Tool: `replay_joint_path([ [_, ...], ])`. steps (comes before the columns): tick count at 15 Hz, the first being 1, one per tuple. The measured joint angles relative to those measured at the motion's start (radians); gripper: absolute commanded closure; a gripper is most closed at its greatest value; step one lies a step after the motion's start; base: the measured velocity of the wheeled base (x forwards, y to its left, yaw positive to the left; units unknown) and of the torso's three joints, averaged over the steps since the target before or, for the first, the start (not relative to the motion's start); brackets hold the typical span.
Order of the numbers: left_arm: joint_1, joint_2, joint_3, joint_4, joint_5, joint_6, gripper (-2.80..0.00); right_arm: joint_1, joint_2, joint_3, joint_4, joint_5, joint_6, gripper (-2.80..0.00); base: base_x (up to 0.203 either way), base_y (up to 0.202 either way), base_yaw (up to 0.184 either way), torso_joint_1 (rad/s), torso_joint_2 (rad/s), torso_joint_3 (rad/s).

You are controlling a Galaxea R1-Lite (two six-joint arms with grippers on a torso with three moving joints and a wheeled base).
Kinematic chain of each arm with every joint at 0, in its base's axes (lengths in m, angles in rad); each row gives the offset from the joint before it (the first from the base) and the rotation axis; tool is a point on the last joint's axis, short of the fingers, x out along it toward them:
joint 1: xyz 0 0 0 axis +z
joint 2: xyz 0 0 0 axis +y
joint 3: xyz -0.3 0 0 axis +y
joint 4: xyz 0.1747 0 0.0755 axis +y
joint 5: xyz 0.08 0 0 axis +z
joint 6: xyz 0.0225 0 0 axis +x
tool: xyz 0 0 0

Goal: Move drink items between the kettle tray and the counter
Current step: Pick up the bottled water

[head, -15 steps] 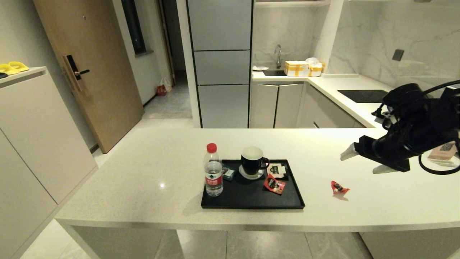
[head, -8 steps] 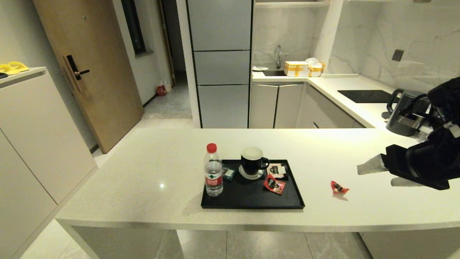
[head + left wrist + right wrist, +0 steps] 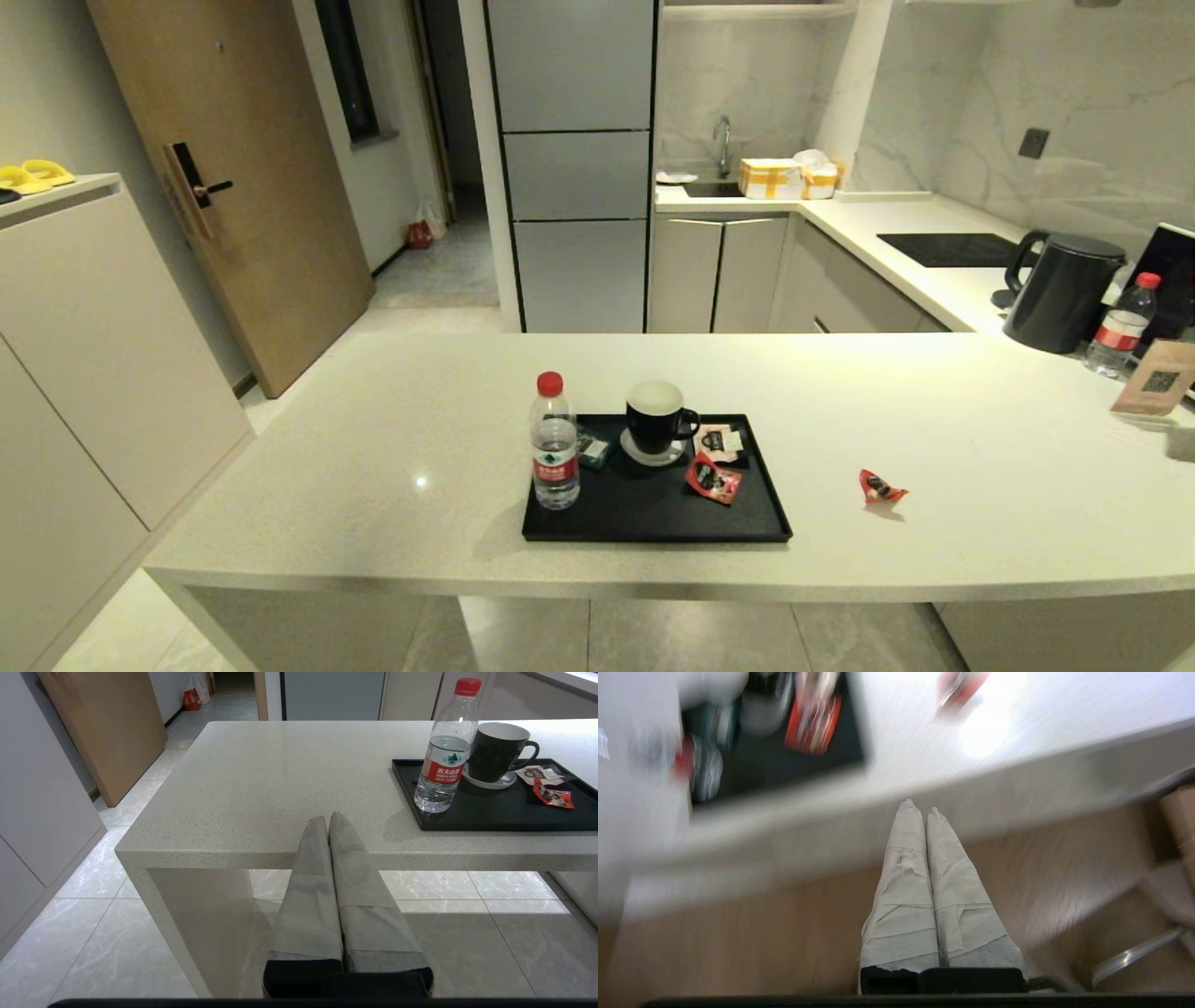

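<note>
The black kettle tray (image 3: 644, 513) lies mid-counter on the pale speckled counter (image 3: 373, 439). The clear water bottle (image 3: 555, 443) with a red cap stands upright in the tray's near left corner. One red sachet (image 3: 713, 481) lies on the tray and another red sachet (image 3: 880, 487) lies on the counter to its right. Neither arm shows in the head view. My left gripper (image 3: 327, 820) is shut and empty, low in front of the counter's edge, left of the bottle (image 3: 444, 760). My right gripper (image 3: 920, 809) is shut and empty, in front of the counter edge.
A black mug (image 3: 656, 420) on a coaster, a teal tea packet (image 3: 592, 450) and a pale packet (image 3: 721, 439) share the tray. At the far right stand a black kettle (image 3: 1064, 289), a second bottle (image 3: 1120, 327) and a card (image 3: 1153, 378).
My right arm has pulled back to the right and up, leaving the head view. Its fingers stood apart before and are now closed. Tray, bottle and sachets have not moved.
</note>
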Motion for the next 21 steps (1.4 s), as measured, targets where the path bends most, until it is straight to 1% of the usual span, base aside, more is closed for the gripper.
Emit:
replay_joint_path([
  [1, 0.000, 0.000, 0.000, 0.000, 0.000, 0.000, 0.00, -0.004, -0.091, 0.004, 0.010, -0.069, -0.002, 0.00, 0.000, 0.000, 0.000, 0.000, 0.00, 0.000],
  [3, 0.000, 0.000, 0.000, 0.000, 0.000, 0.000, 0.00, -0.041, -0.287, 0.015, 0.050, -0.167, -0.037, 0.00, 0.000, 0.000, 0.000, 0.000, 0.00, 0.000],
  [5, 0.000, 0.000, 0.000, 0.000, 0.000, 0.000, 0.00, -0.091, -0.499, 0.050, 0.080, -0.207, -0.092, 0.00, 0.000, 0.000, 0.000, 0.000, 0.00, 0.000],
  [7, 0.000, 0.000, 0.000, 0.000, 0.000, 0.000, 0.00, -0.129, -0.719, 0.125, 0.060, -0.213, -0.171, 0.00, 0.000, 0.000, 0.000, 0.000, 0.00, 0.000],
  [8, 0.000, 0.000, 0.000, 0.000, 0.000, 0.000, 0.00, -0.142, -0.816, 0.169, 0.029, -0.199, -0.203, 0.00, 0.000, 0.000, 0.000, 0.000, 0.00, 0.000],
  [10, 0.000, 0.000, 0.000, 0.000, 0.000, 0.000, 0.00, -0.161, -0.965, 0.267, -0.080, -0.164, -0.240, 0.00, 0.000, 0.000, 0.000, 0.000, 0.00, 0.000],
  [12, 0.000, 0.000, 0.000, 0.000, 0.000, 0.000, 0.00, -0.174, -1.034, 0.358, -0.203, -0.115, -0.267, 0.00, 0.000, 0.000, 0.000, 0.000, 0.00, 0.000],
  [13, 0.000, 0.000, 0.000, 0.000, 0.000, 0.000, 0.00, -0.177, -1.053, 0.422, -0.256, -0.076, -0.283, 0.00, 0.000, 0.000, 0.000, 0.000, 0.00, 0.000],
  [14, 0.000, 0.000, 0.000, 0.000, 0.000, 0.000, 0.00, -0.178, -1.065, 0.522, -0.321, -0.031, -0.308, 0.00, 0.000, 0.000, 0.000, 0.000, 0.00, 0.000],
  [17, 0.000, 0.000, 0.000, 0.000, 0.000, 0.000, 0.00, -0.180, -1.081, 0.910, -0.543, 0.100, -0.413, 0.00, 0.000, 0.000, 0.000, 0.000, 0.00, 0.000],
  [18, 0.000, 0.000, 0.000, 0.000, 0.000, 0.000, 0.00, -0.180, -1.082, 0.991, -0.584, 0.128, -0.445, 0.00, 0.000, 0.000, 0.000, 0.000, 0.00, 0.000],
  [20, 0.000, 0.000, 0.000, 0.001, 0.000, 0.005, 0.00, -0.180, -1.083, 1.054, -0.648, 0.176, -0.491, 0.00, 0.000, 0.000, 0.000, 0.000, 0.00, 0.000],
  [21, 0.000, 0.000, 0.000, 0.003, -0.003, 0.020, 0.00, -0.181, -1.083, 1.066, -0.662, 0.187, -0.492, 0.00, 0.000, 0.000, 0.000, 0.000, 0.00, 0.000],
])
